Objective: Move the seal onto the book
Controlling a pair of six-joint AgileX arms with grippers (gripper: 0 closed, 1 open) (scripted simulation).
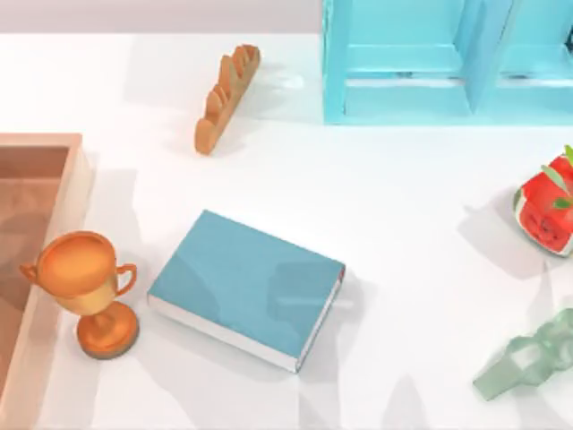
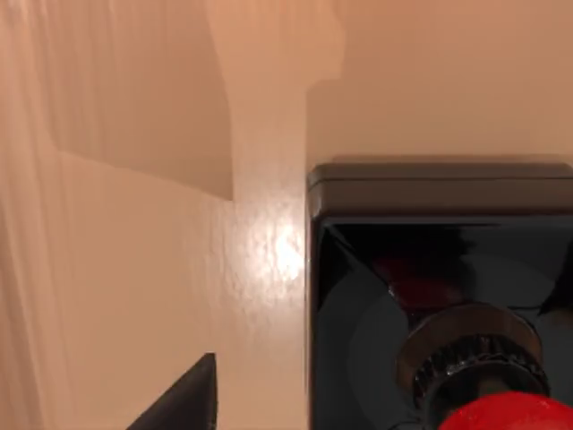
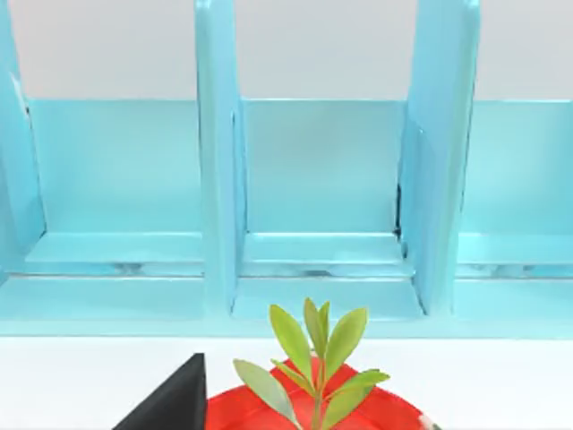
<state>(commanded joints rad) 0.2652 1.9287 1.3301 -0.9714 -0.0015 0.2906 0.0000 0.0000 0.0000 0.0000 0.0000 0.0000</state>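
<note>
The book (image 1: 246,288) lies flat mid-worktop with nothing on its cover, so the move remains undone. The seal (image 2: 439,305) sits on a tan surface close beneath the left wrist camera; whether the left gripper holds it, I cannot tell.

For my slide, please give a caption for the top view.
Teal book lies flat at the table's centre, beside a trophy; shelf cabinet behind.

Bright, even light on the white bench (image 1: 376,224) — soft grey shadows fall across the book (image 1: 246,287). In the left wrist view, a glare spot beside the glossy seal (image 2: 439,305).
</note>
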